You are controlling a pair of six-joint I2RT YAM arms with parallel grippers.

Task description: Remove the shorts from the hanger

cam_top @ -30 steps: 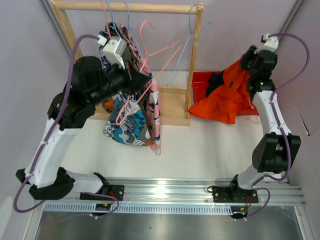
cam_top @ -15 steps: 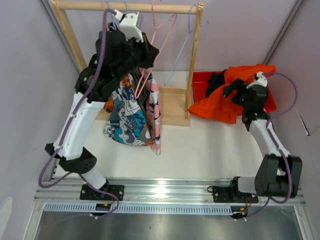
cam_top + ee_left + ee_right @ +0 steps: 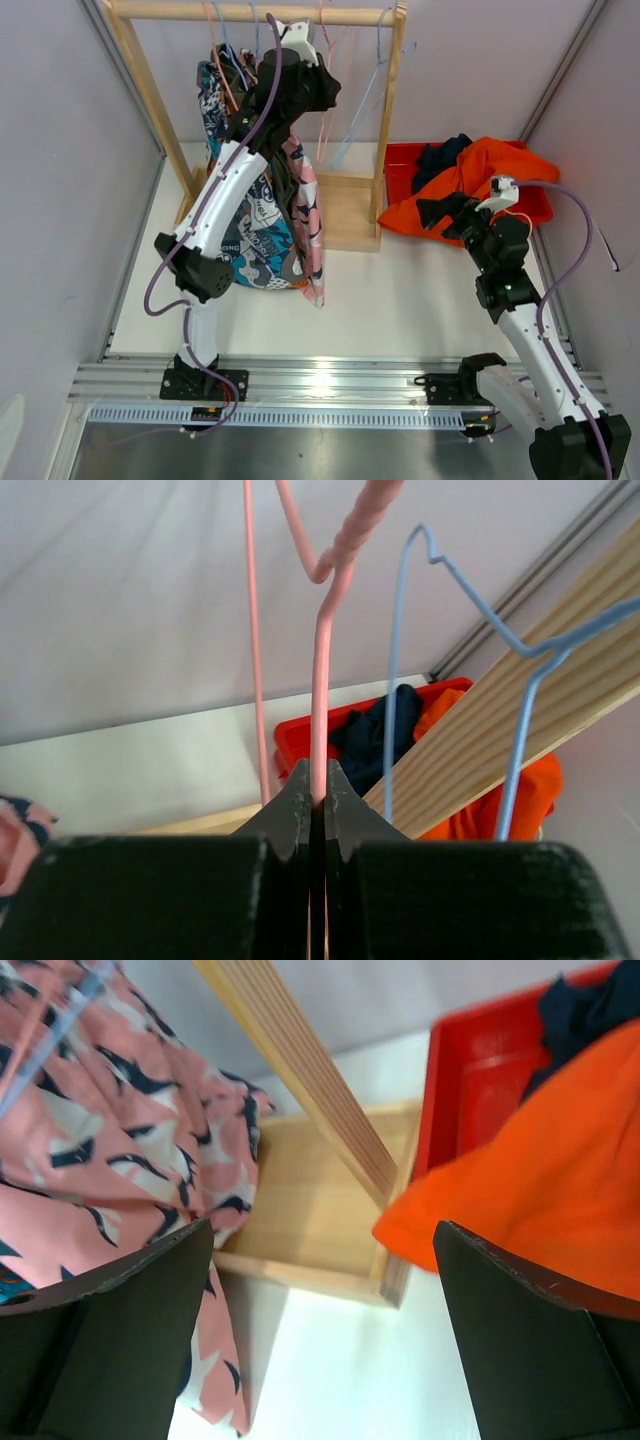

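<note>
Orange shorts and navy shorts lie on the red bin at two o'clock; pink shorts and cartoon-print shorts hang at eleven. Left gripper pinches a pink hanger; right gripper stands wide, empty.

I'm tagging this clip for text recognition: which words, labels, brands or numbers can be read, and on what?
No text can be read.
On the cartoon-print shorts: busy graphics, any lettering too small and blurred to tell.
On the orange shorts, red bin and wooden rack: no markings visible.
</note>
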